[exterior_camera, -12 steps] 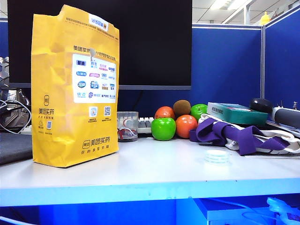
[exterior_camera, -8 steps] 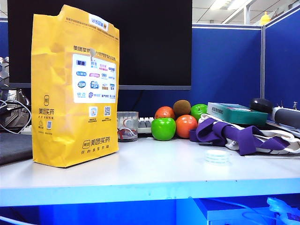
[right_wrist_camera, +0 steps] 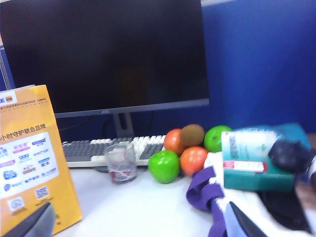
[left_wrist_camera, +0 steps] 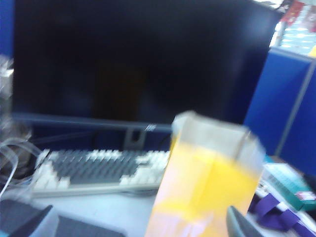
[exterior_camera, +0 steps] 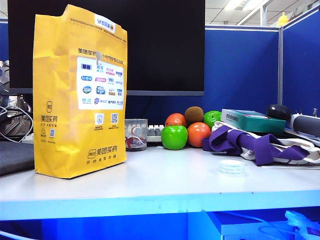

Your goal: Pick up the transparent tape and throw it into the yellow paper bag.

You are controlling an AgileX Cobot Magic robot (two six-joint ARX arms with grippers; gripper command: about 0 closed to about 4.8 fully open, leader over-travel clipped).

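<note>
On the desk, tape: small flat round roll of clear, whitish transparent tape [exterior_camera: 232, 167] lies flat on the pale grey desk [exterior_camera: 165, 180], near the front edge on the right of the exterior view; just in front of the purple-and-white cloth [exterior_camera: 260, 145]; nothing touches it
Bag: tall yellow paper bag [exterior_camera: 80, 92] with brown print and a white logo panel stands upright on the left, well apart from the tape; crinkled top open
Right pincer: two dark fingertips [right_wrist_camera: 244, 222] at the edges of the right wrist view, spread wide with nothing between them [right_wrist_camera: 138, 224]; raised over the desk, facing the black monitor [right_wrist_camera: 103, 54]; tape out of this view
Left pincer: only dark finger tips [left_wrist_camera: 242, 224] show in the blurred left wrist view, one at each lower corner; they stand far apart and hold nothing [left_wrist_camera: 133, 227]; the bag's open top is close in front; tape out of view
Between bag and cloth: clear glass cup [exterior_camera: 135, 134]; green apple [exterior_camera: 174, 137]; orange fruit [exterior_camera: 198, 134]; white keyboard [right_wrist_camera: 113, 148] behind
</note>
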